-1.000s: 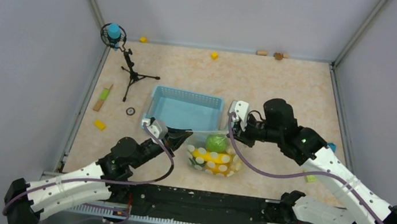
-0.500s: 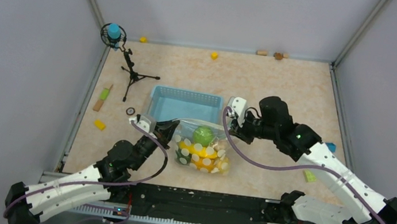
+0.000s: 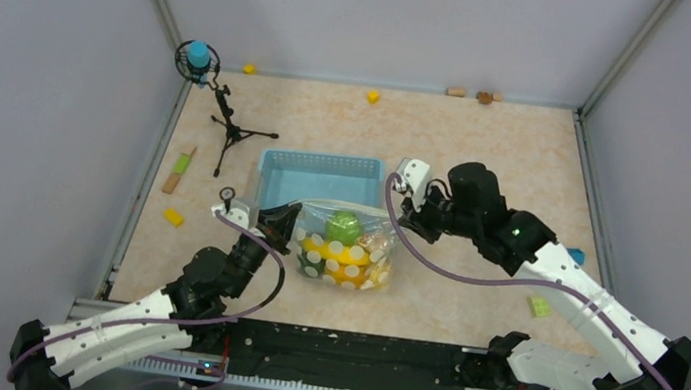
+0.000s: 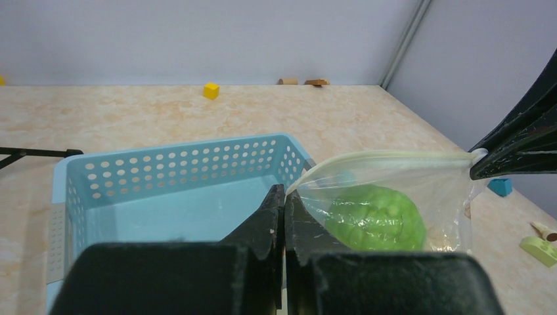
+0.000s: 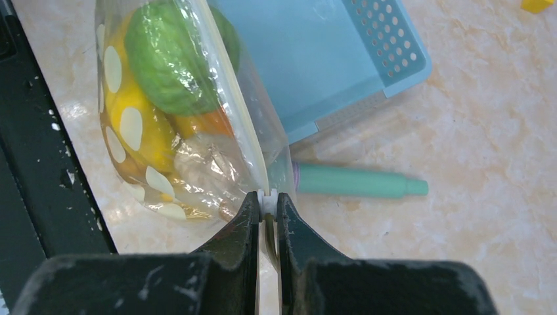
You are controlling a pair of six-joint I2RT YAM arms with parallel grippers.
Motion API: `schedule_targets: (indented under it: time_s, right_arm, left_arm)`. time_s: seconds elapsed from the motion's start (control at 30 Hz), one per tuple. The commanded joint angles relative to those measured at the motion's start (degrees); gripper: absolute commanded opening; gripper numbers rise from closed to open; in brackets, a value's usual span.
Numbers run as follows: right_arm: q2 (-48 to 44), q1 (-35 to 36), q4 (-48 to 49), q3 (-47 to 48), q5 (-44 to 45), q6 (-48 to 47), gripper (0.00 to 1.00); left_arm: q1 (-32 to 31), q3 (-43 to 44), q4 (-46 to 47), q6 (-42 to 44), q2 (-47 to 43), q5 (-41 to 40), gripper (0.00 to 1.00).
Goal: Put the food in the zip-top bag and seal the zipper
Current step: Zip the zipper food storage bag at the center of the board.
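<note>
The clear zip-top bag (image 3: 347, 248) hangs between both grippers, in front of the blue basket. It holds the food: a light green piece (image 3: 345, 226) on top, and yellow (image 3: 349, 259) and orange pieces below. My left gripper (image 3: 289, 217) is shut on the bag's left top corner (image 4: 293, 187). My right gripper (image 3: 399, 209) is shut on the white slider at the right end of the zipper (image 5: 267, 195). The zipper (image 4: 387, 155) runs taut between them. In the right wrist view the green piece (image 5: 172, 60) and the yellow piece (image 5: 134, 125) press against the bag's wall.
The light-blue basket (image 3: 323, 165) stands just behind the bag. A teal stick (image 5: 355, 182) lies on the floor by the basket's corner. A small tripod (image 3: 227, 127) stands at far left. Yellow blocks (image 3: 174, 217), a green block (image 3: 539, 305) and a blue block (image 3: 577, 255) lie scattered about.
Both grippers have carried the bag to the left and away from the near edge, close to the basket's near wall. Both holds on the bag are unchanged.
</note>
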Motion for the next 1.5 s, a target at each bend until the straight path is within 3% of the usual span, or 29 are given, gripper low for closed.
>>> schedule_targets:
  time_s: [0.0, 0.17, 0.43, 0.73, 0.87, 0.93, 1.1, 1.17, 1.2, 1.33, 1.47]
  right_arm:
    - [-1.41, -1.21, -0.78, 1.92, 10.07, 3.56, 0.00]
    - [-0.91, -1.22, 0.78, 1.52, 20.54, 10.46, 0.00]
    - [-0.83, -1.22, 1.82, -2.13, 29.66, 17.90, 0.00]
    - [-4.03, -1.22, 4.34, -4.56, 31.24, 20.38, 0.00]
    - [-6.55, -1.22, 6.16, -6.10, 26.54, 20.45, 0.01]
    - [-7.83, -1.24, 7.57, -6.79, 22.22, 20.42, 0.12]
    - [-11.88, -1.17, 13.57, -9.40, 14.08, 24.82, 0.67]
    - [-13.82, -1.21, 17.35, -11.22, 14.29, 28.36, 0.91]
    - [-14.83, -1.22, 19.59, -12.35, 15.06, 30.25, 0.97]
    - [-17.61, -1.20, 22.56, -15.00, 22.03, 38.33, 0.99]
    - [-19.11, -1.22, 21.31, -17.00, 35.08, 45.71, 0.99]
  left_arm:
    - [0.78, -0.57, 6.23, 0.42, -1.49, -8.70, 0.00]
    - [0.78, -0.88, 6.96, 0.41, -1.35, -10.44, 0.00]
    - [0.78, -0.59, 7.19, 0.54, -0.21, -11.22, 0.00]
    - [0.78, -0.61, 7.06, 0.86, 0.17, -8.94, 0.00]
    - [0.78, -0.15, 5.80, 0.79, 0.21, -4.68, 0.00]
    - [0.78, -0.13, 5.69, 0.91, 0.40, -0.31, 0.00]
    - [0.82, 0.00, 6.18, 0.31, 1.08, 4.93, 0.00]
    - [0.78, 0.28, 6.20, -0.39, 1.43, 4.94, 0.00]
    - [0.78, 0.44, 6.15, -0.70, 1.65, 4.56, 0.00]
    - [0.78, 2.03, 4.76, -2.71, 3.40, 1.16, 0.00]
    - [0.78, 4.06, 3.03, -5.63, 6.74, -3.21, 0.00]
